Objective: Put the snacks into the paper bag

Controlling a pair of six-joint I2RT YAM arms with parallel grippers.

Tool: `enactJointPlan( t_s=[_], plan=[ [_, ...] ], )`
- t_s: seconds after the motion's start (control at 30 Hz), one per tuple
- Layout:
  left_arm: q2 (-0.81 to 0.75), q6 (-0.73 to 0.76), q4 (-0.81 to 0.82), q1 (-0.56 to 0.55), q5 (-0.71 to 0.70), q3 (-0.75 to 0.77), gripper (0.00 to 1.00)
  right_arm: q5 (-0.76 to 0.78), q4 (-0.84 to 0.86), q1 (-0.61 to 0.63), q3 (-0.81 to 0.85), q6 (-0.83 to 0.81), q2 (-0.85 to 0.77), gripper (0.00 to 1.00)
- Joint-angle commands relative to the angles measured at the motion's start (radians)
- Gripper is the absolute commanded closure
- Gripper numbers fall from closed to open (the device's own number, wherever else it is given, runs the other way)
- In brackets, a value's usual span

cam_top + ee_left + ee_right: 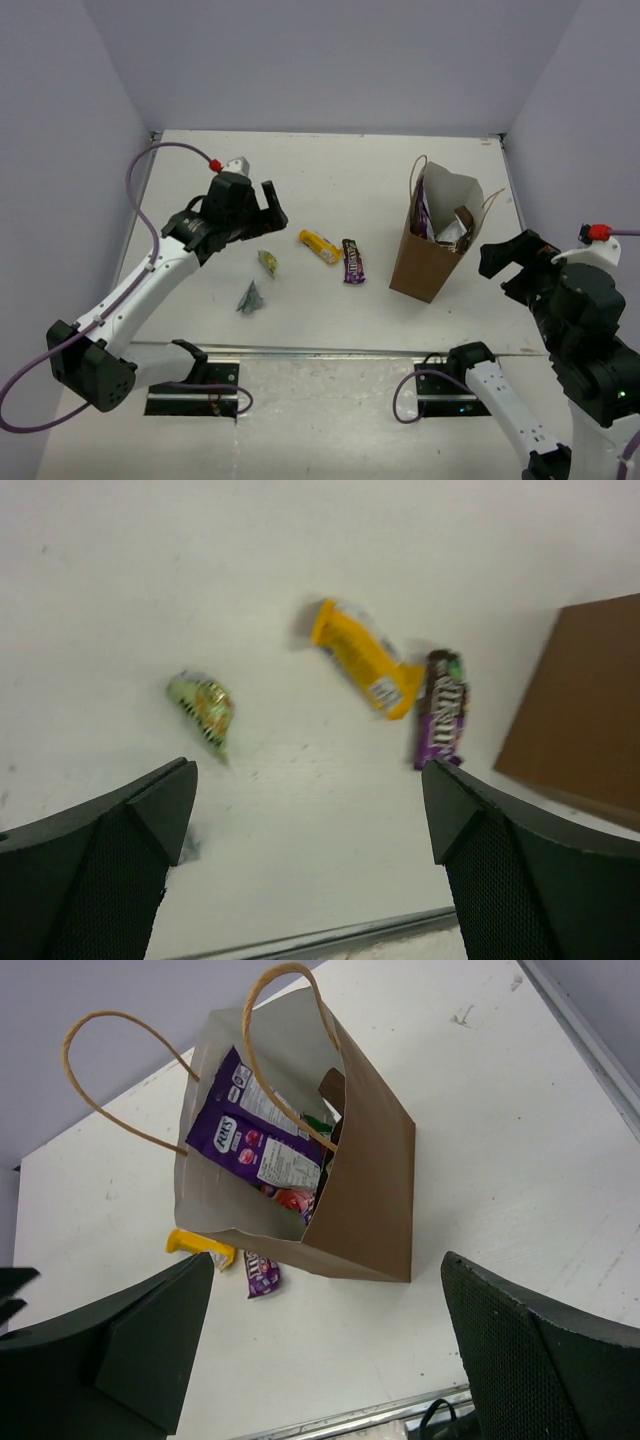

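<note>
The brown paper bag stands upright and open at the right. Inside it show a purple Fox's pouch and other packets. Four snacks lie on the table to its left: a yellow bar, a dark purple bar, a small green wrapper and a grey wrapper. My left gripper hovers open and empty above the green wrapper, with the yellow bar and purple bar beyond it. My right gripper hangs open and empty, right of the bag.
Pale lavender walls close off the table at the back and on both sides. A metal strip runs along the near edge, in front of both arm bases. The bag's thin loop handles stick up above its mouth.
</note>
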Motion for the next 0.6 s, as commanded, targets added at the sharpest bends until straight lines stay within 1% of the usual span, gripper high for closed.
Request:
enactJointPlan(
  t_s=[0.0,0.1,0.17,0.3,0.43,0.57],
  plan=[
    [-0.052,-0.038,-0.111,-0.006,-0.128,-0.102,0.00,-0.029,0.020,0.003,-0.012,-0.002,-0.011,0.01],
    [-0.060,-0.051,-0.105,-0.006,-0.151,-0.182,0.00,-0.047,0.020,0.003,-0.014,0.003,-0.009,0.01],
    [-0.051,-0.057,-0.096,-0.006,-0.162,-0.209,0.02,-0.054,0.020,0.005,-0.009,0.004,-0.008,0.01],
    [-0.008,-0.078,-0.088,-0.006,-0.182,-0.241,0.02,-0.058,0.020,0.003,0.000,0.003,-0.005,0.01],
    [0.076,-0.069,-0.024,-0.006,-0.148,-0.271,0.02,-0.058,0.018,0.003,-0.003,0.001,-0.009,0.01],
    [0.159,-0.071,0.036,-0.006,-0.127,-0.261,0.02,-0.054,0.013,0.009,-0.004,-0.005,-0.013,0.01]
  ],
)
